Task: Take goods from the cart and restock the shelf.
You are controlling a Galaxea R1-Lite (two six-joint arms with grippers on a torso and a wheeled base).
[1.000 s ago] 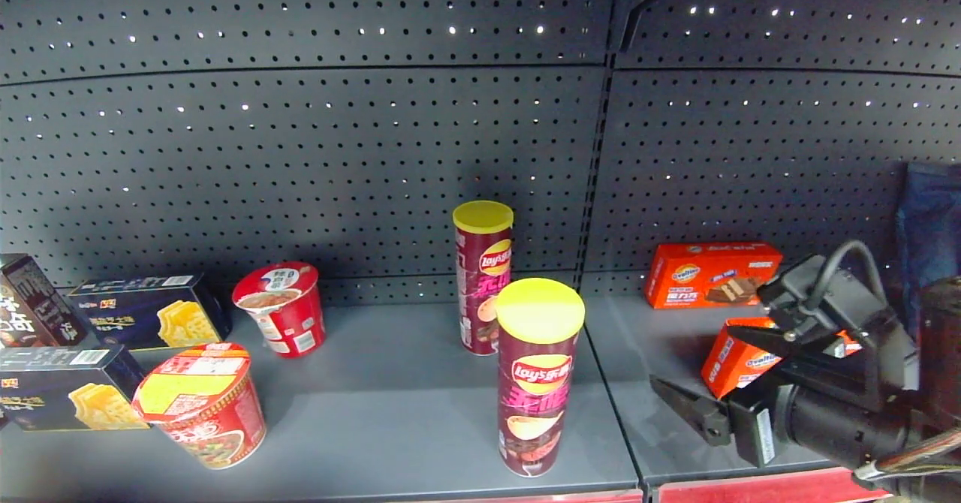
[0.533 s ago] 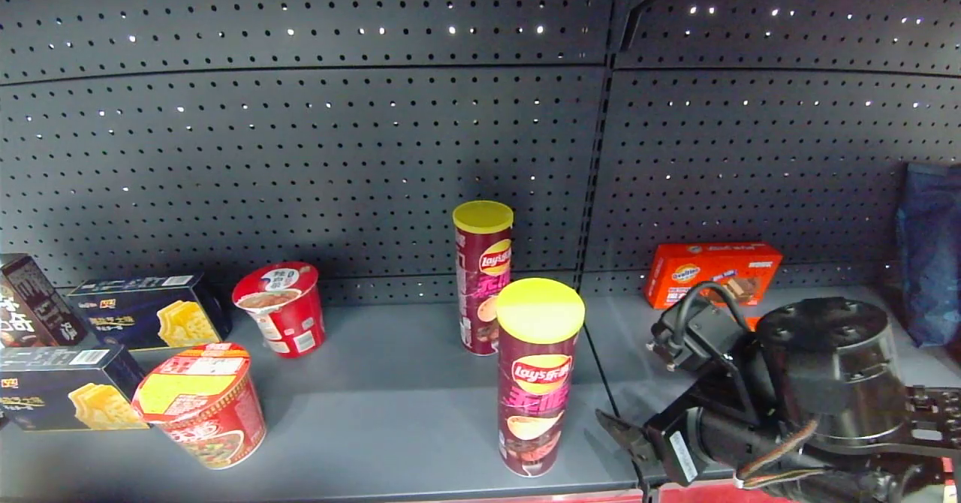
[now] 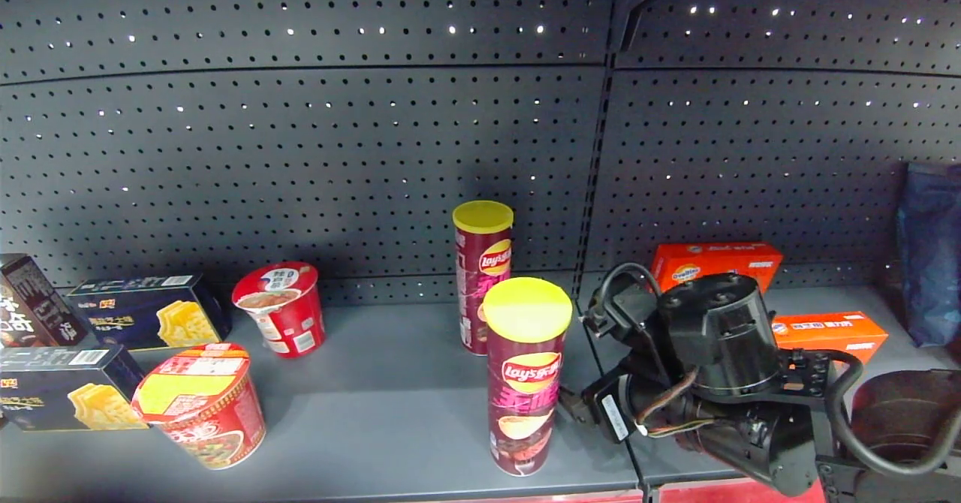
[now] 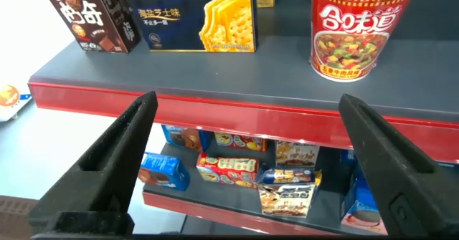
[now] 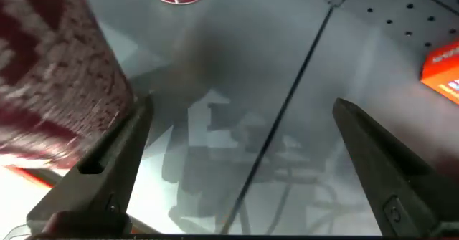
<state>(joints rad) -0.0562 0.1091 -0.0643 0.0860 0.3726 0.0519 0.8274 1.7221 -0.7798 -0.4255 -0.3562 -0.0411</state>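
Two maroon chips cans with yellow lids stand on the grey shelf point(image 3: 390, 390). The front can point(image 3: 525, 375) is near the edge, the rear can point(image 3: 482, 274) behind it. My right gripper point(image 3: 576, 407) sits low beside the front can's right side, open and holding nothing. In the right wrist view the right gripper point(image 5: 240, 161) spreads over the shelf, with the front can point(image 5: 50, 75) just outside one finger. My left gripper point(image 4: 247, 168) is open and empty below the shelf's red front edge point(image 4: 237, 111).
Two red cup noodles point(image 3: 203, 402) point(image 3: 281, 308), navy cracker boxes point(image 3: 150, 311) point(image 3: 67, 387) and a dark box point(image 3: 26, 300) stand on the left. Two orange boxes point(image 3: 717, 263) point(image 3: 826, 332) and a blue bag point(image 3: 927, 248) lie on the right. A pegboard wall closes the back.
My right arm has swung left along the shelf front to the front can, which has shifted slightly left. The nearer orange box, tilted before, now lies flat.
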